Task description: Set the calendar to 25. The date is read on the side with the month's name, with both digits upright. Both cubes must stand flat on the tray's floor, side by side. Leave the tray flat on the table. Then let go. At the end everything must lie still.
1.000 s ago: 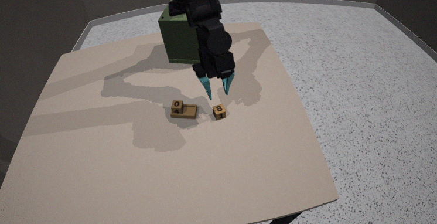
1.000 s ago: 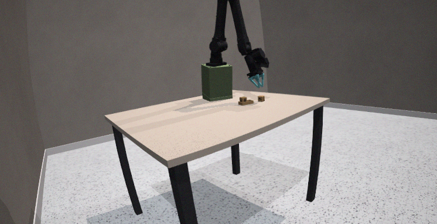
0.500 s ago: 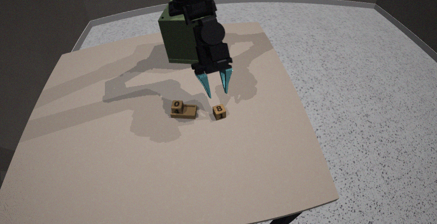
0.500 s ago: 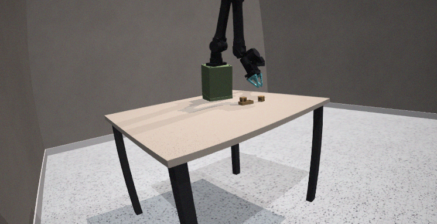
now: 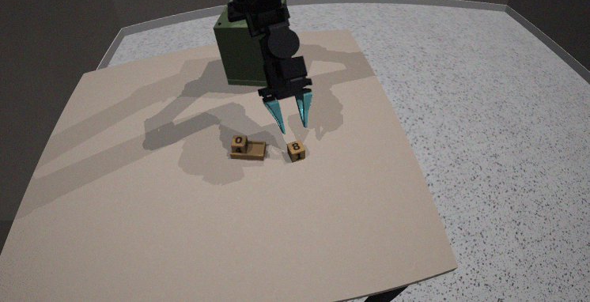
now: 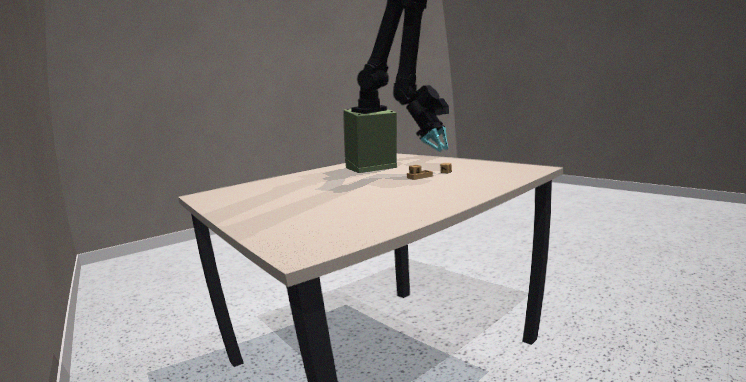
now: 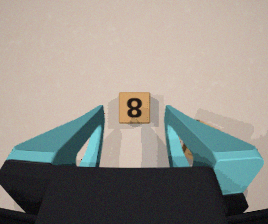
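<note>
"What are we taking hold of?"

"The loose cube (image 5: 296,151) (image 6: 445,168) (image 7: 134,107), flat on the worktop (image 5: 255,233) (image 6: 365,212) (image 7: 45,45), 8 on top and 1 on a side. We judge it light, stiff wood, hard to crush, perhaps a little slippery on its smooth faces."

"Where do we grip?"

"On two opposite upright faces, low and centred, so it neither twists nor tips. In the wrist view it sits between our fingertips' lines, but we're above it, not touching."

"And the end effector (image 5: 294,130) (image 6: 443,149) (image 7: 134,112)?"

"Parted about midway, nothing held; wide enough for the cube, we think."

"Beyond that?"

"The tray (image 5: 256,156) (image 6: 420,174) is well apart from our tips, one end bare. The other cube (image 5: 239,144) (image 6: 415,169) stands in it, 0 up, 4 on a side. We'd likely need to turn both."
</note>
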You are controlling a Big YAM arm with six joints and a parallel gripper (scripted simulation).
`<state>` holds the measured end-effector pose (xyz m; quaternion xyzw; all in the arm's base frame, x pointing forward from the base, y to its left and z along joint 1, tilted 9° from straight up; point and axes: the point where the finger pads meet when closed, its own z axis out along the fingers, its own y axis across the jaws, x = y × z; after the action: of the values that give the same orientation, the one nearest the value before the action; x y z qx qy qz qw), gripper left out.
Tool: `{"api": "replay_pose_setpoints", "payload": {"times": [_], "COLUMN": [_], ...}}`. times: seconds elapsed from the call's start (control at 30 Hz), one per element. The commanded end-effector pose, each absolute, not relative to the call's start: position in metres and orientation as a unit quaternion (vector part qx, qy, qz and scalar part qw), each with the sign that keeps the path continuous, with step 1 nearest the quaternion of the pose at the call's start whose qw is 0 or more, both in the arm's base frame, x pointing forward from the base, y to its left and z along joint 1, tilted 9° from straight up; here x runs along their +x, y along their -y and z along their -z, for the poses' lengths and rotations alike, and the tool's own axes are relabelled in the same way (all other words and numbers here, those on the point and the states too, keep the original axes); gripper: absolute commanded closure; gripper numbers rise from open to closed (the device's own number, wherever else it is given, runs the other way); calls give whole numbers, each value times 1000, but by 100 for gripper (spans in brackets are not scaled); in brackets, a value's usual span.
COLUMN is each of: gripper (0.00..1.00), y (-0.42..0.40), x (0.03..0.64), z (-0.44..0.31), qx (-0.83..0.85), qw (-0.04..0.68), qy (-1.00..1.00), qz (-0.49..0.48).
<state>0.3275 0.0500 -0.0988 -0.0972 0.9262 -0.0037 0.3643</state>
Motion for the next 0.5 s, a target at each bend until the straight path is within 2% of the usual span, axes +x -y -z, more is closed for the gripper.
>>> {"api": "replay_pose_setpoints", "payload": {"times": [0.0, 0.33, 0.47], "gripper": [53, 53, 53], "y": [-47, -46, -46], "x": [329, 325, 321], "z": [97, 92, 91], "qx": [-98, -98, -99], "qw": [388, 444, 444], "qy": [-916, -891, -890], "qz": [4, 0, -1]}}
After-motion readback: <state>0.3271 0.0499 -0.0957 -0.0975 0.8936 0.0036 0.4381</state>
